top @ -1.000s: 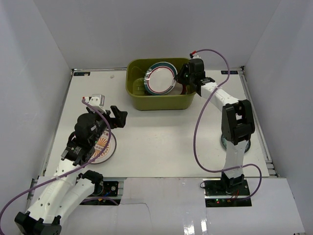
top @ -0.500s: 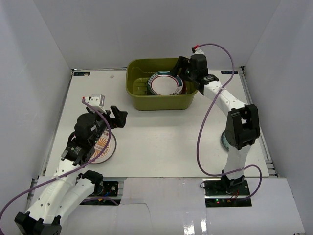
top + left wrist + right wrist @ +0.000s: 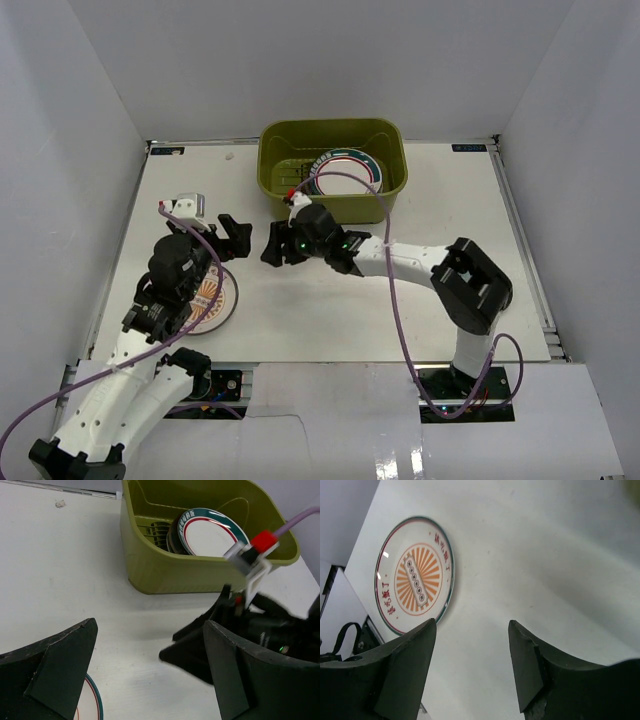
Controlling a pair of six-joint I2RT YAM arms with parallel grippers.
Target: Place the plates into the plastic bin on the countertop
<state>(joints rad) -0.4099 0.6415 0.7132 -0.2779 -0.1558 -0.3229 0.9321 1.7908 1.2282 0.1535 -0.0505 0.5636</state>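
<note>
Bin (image 3: 333, 196) at far edge of countertop (image 3: 340, 305), teal-rimmed plate (image 3: 346, 172) atop others inside, sunburst plate (image 3: 415, 574) flat at near left, left gripper (image 3: 232, 234) spread, empty, right gripper (image 3: 268, 246) spread, empty, close beside it.

The bin (image 3: 165, 575) is showing olive green, the binned plate (image 3: 210, 532) is wearing a teal rim and red ring (white centre), and the counter plate (image 3: 415, 572) is displaying an orange sunburst
</note>
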